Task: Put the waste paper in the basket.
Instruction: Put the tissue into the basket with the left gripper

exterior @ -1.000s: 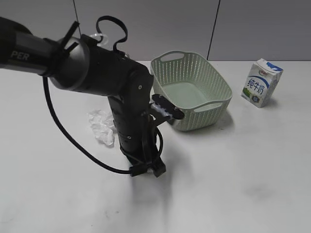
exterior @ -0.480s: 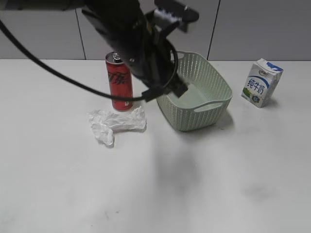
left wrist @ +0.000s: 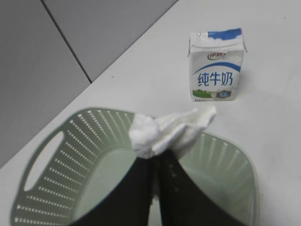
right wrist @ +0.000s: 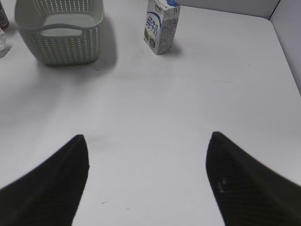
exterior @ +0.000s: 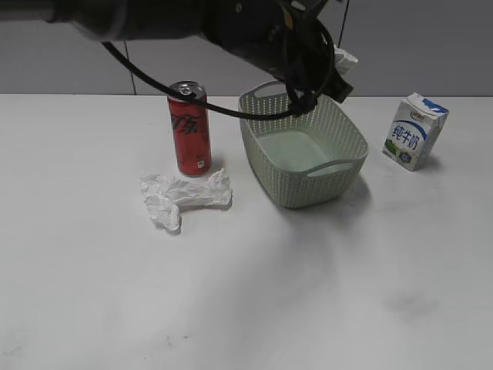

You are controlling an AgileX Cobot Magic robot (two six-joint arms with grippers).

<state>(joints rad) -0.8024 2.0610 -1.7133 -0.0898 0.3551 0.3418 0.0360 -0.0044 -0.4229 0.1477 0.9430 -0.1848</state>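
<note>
**Small wad held over basket, long wad on table**

Left black gripper [left wrist: 157, 157] clamped on small crumpled white tissue-paper wad [left wrist: 167, 132], held up in the air above pale green perforated plastic basket [left wrist: 51, 160]; same wad visible at gripper tip in exterior view [exterior: 347, 58], over the basket's far rim [exterior: 266, 91]. Basket floor bare, nothing inside. Longer crumpled white tissue-paper wad [exterior: 181, 196] lying on white table [exterior: 308, 293], just in front of upright red drink can [exterior: 189, 128], left of the basket and apart from it. Blue-and-white milk carton [exterior: 414, 131] upright, right of the basket, well apart. Right black gripper [right wrist: 146, 179] spread wide, nothing between the fingers, above bare table; basket [right wrist: 59, 44] and carton [right wrist: 161, 26] far ahead in right wrist view.
</note>
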